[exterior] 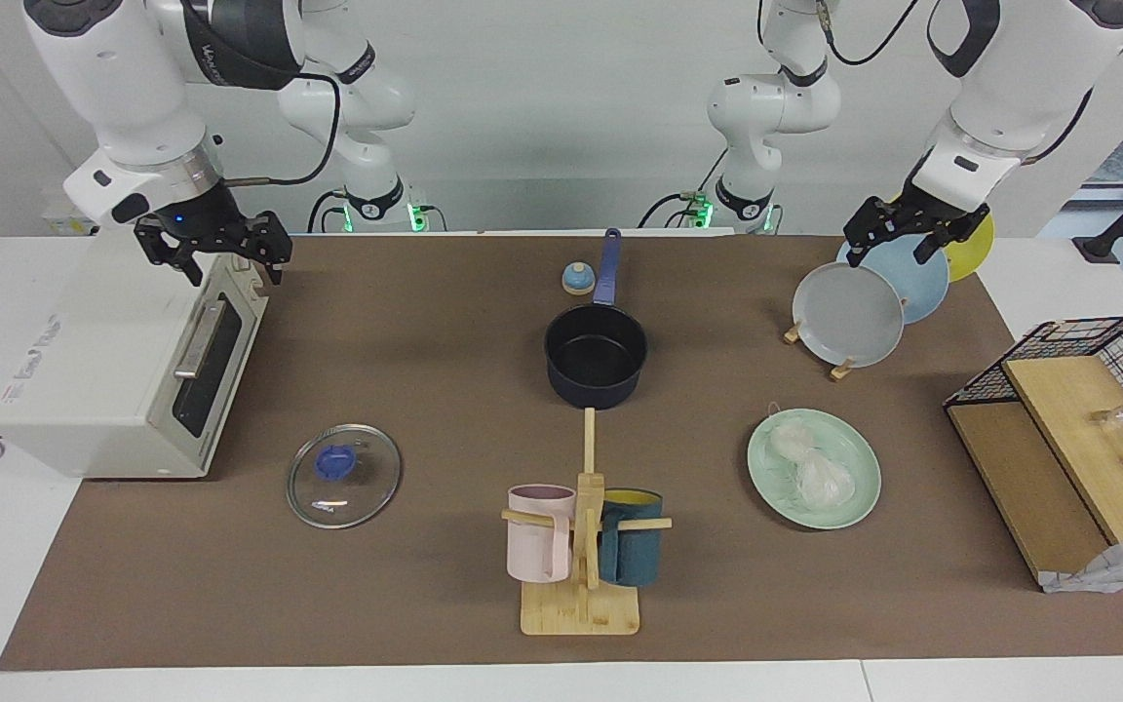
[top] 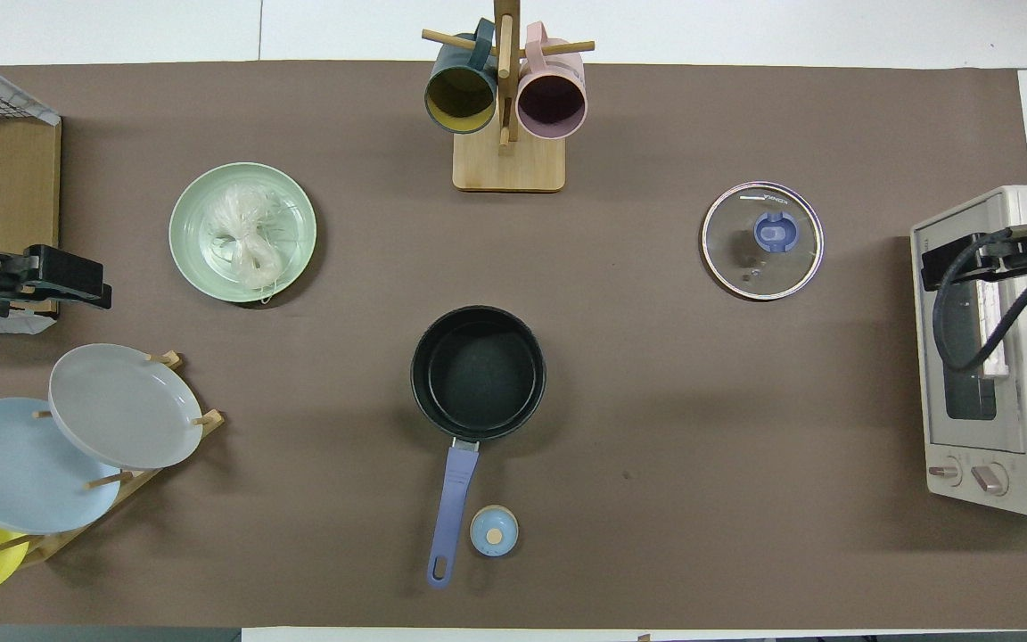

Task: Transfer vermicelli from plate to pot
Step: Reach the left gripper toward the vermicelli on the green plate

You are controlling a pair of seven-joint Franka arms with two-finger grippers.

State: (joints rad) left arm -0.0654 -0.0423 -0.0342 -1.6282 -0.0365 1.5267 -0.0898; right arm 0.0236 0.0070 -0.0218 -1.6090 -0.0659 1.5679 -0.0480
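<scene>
- Scanning from the right arm's end: the right gripper (exterior: 227,255) is seen over the toaster oven (exterior: 103,370), jaws spread, nothing held; that arm is idle.
- A glass lid (exterior: 343,476) is laid flat on the mat, so the pot is already uncovered.
- The pot (exterior: 593,392) is set mid-table, empty, with its handle pointed toward the robots.
- The plate (exterior: 758,456) is placed toward the left arm's end, farther from the robots than the pot and well apart from it.
- The vermicelli (exterior: 812,464) is found on the plate as two bundles, touching.
- Handling, as judged: light, soft, springy and slick. Squash under a pinch is expected, and loose strands may trail or drag the second bundle along.
- A top-down grip across one bundle's middle is advised, not at stray ends.
- The left gripper (exterior: 898,244) is held near the racked grey plate (exterior: 847,314), released and empty; it is judged better placed for the pick.
</scene>
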